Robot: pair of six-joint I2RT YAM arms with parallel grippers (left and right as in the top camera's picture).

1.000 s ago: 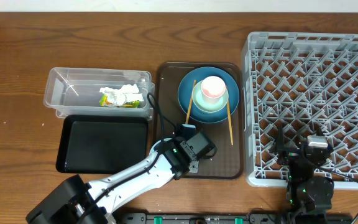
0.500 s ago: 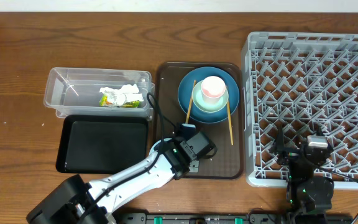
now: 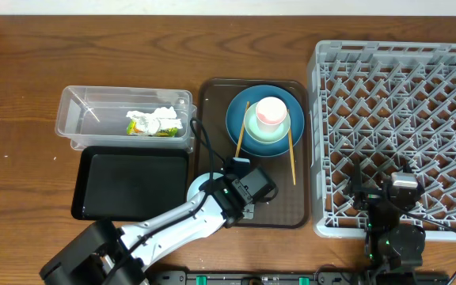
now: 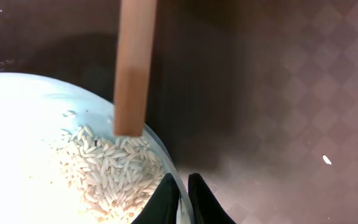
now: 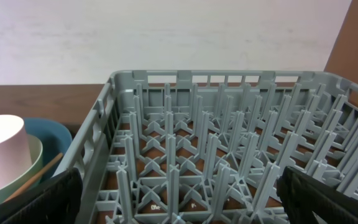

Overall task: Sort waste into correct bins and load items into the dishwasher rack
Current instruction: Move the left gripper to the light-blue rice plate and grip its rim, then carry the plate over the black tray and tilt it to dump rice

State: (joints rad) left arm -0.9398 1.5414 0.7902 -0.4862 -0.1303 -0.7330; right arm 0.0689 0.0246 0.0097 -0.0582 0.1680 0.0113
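Observation:
My left gripper is shut on the rim of the small light-blue bowl, one finger inside and one outside. The bowl holds rice grains. A chopstick ends just above its rim. From overhead the left gripper sits on the brown tray, and only a sliver of the bowl shows under the arm. The pink-white cup stands in the pale-green bowl on the dark-blue plate, between two chopsticks. My right gripper hangs open over the dishwasher rack.
The clear tub holds the napkin and the snack wrapper. The black tray lies just in front of it. The grey rack fills the right side, with the right gripper at its front edge.
The left gripper's jaws have closed onto the bowl's rim. A little more of the bowl shows beside the arm. The right arm has not moved.

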